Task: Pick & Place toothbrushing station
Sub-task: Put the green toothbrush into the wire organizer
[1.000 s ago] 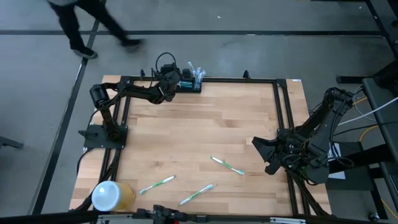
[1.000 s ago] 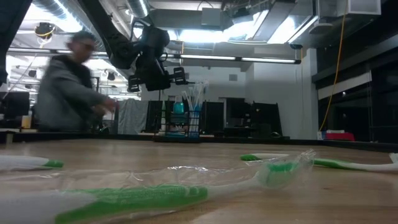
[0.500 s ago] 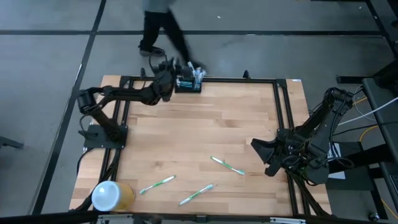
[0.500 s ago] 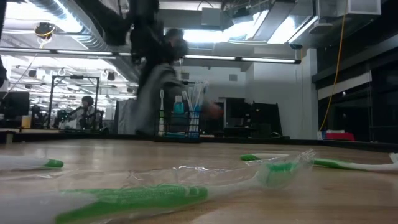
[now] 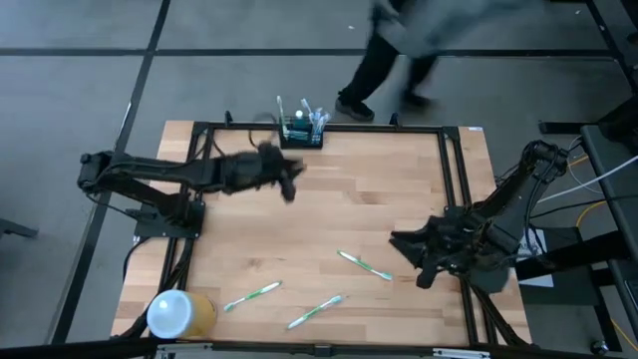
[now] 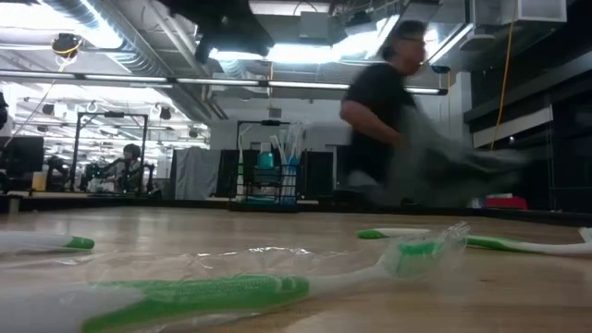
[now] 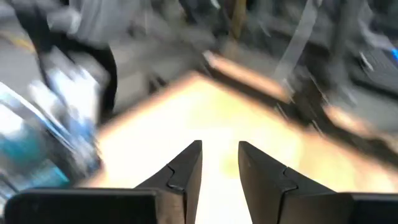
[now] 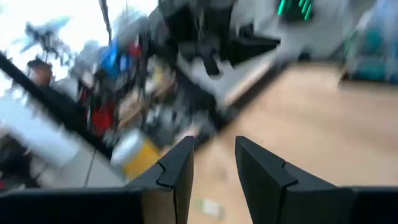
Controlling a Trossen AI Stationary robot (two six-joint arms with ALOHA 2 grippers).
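Note:
The toothbrushing station [image 5: 302, 133] is a small black slotted rack with several brushes standing in it. It stands on its base at the table's far edge and also shows in the low view [image 6: 268, 181] and, blurred, in the left wrist view [image 7: 56, 149]. My left gripper [image 5: 291, 181] is above the table just near of the station, clear of it, open and empty [image 7: 221, 149]. My right gripper [image 5: 404, 254] is over the table's right part, open and empty [image 8: 214, 149].
Three wrapped green-and-white toothbrushes lie on the near half of the table [image 5: 364, 265] [image 5: 251, 295] [image 5: 315, 311]. A white-and-yellow cylinder [image 5: 179, 313] lies at the near left corner. A person [image 5: 399, 40] walks past beyond the far edge.
My left gripper has left the station's left side and swung quickly toward the table's near edge and a little to the right. The station has stayed in place. My right gripper has shifted slightly toward the table's left. The person has walked from left to right behind the table.

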